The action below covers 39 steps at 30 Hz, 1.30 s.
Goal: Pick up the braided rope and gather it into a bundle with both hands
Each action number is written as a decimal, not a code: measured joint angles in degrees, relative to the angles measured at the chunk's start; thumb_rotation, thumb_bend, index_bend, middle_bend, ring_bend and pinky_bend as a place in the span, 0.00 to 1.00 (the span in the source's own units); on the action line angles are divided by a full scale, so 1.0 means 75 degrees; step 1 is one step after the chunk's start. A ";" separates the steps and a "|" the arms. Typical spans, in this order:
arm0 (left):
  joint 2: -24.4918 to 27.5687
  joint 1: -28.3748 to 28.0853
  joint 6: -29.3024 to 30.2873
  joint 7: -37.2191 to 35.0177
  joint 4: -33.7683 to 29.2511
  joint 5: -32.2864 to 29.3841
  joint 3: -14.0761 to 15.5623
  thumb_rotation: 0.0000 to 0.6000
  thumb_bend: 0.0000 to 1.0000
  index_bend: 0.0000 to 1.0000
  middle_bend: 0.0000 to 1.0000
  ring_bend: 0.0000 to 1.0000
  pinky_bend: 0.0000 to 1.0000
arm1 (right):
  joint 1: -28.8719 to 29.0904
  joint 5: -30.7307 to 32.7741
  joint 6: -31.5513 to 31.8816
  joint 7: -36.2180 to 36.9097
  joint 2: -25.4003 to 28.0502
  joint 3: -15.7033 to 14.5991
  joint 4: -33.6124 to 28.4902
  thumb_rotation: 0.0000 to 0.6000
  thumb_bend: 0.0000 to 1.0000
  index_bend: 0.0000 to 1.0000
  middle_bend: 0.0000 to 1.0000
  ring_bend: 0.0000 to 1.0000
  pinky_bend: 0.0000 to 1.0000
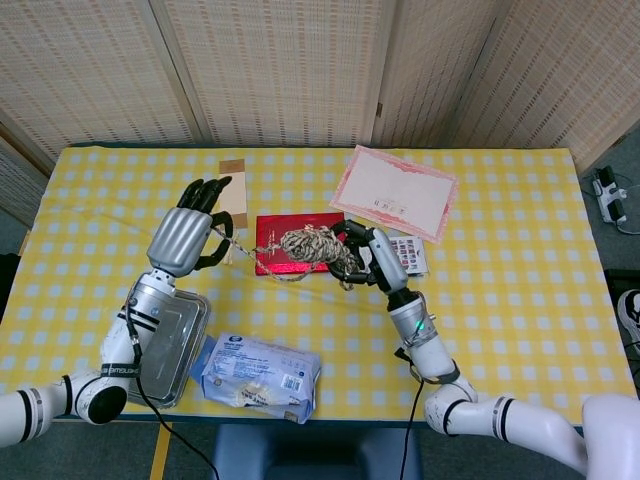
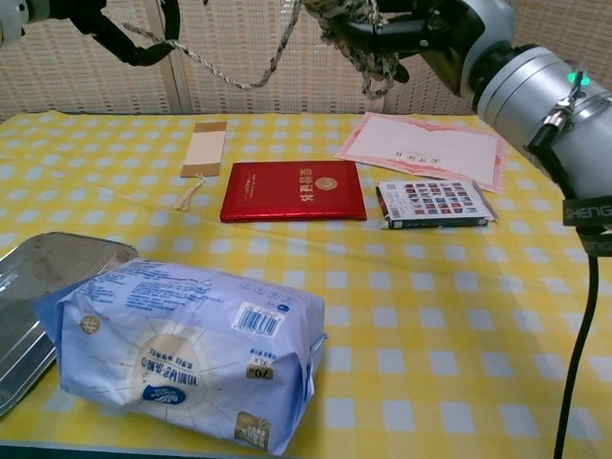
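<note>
The braided rope (image 1: 310,245) is a grey-and-white cord wound into a loose bundle (image 2: 346,21), held in the air above the red booklet. My right hand (image 1: 366,250) grips the bundle from the right, fingers wrapped around it (image 2: 426,27). One strand (image 2: 239,76) sags leftward from the bundle to my left hand (image 1: 188,232). That hand is raised at the upper left of the chest view (image 2: 124,27) and holds the strand's end between thumb and curled fingers. In the head view its fingers point up.
On the yellow checked table lie a red booklet (image 2: 292,191), a pink certificate (image 2: 421,148), a box of cards (image 2: 435,203), a beige bookmark (image 2: 203,148), a tissue pack (image 2: 182,349) and a metal tray (image 2: 38,277) at the front left.
</note>
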 measured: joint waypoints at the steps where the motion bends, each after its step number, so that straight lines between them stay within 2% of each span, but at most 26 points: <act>1: -0.0042 -0.0027 0.0017 0.0138 -0.0010 0.0014 0.0001 1.00 0.53 0.66 0.05 0.00 0.00 | 0.0035 -0.0067 -0.0005 -0.0103 0.0000 -0.0046 -0.0004 1.00 0.69 0.90 0.76 0.90 0.86; 13: -0.0351 -0.0407 0.0579 0.1855 -0.0111 0.0001 -0.0238 1.00 0.53 0.66 0.05 0.00 0.00 | 0.0360 -0.0311 -0.0421 -0.2017 0.0213 -0.0616 -0.0249 1.00 0.69 0.90 0.76 0.91 0.86; 18: -0.0490 -0.0507 0.0844 0.2172 -0.0121 0.0239 -0.0312 1.00 0.53 0.65 0.05 0.00 0.00 | 0.0465 -0.0136 -0.0590 -0.2616 0.0232 -0.0683 -0.0338 1.00 0.69 0.90 0.76 0.91 0.86; 30: -0.0944 -0.0667 0.1278 0.2775 -0.0237 0.0881 -0.0365 1.00 0.53 0.65 0.05 0.00 0.00 | 0.0789 0.1014 -0.0946 -0.3944 -0.0103 -0.0425 -0.0555 1.00 0.69 0.91 0.77 0.92 0.86; 39: -0.1160 -0.0581 0.1389 0.2666 -0.0728 0.1045 -0.0341 1.00 0.53 0.66 0.05 0.00 0.00 | 0.0998 0.2148 -0.1003 -0.4377 -0.0579 0.0051 -0.0511 1.00 0.69 0.92 0.78 0.91 0.86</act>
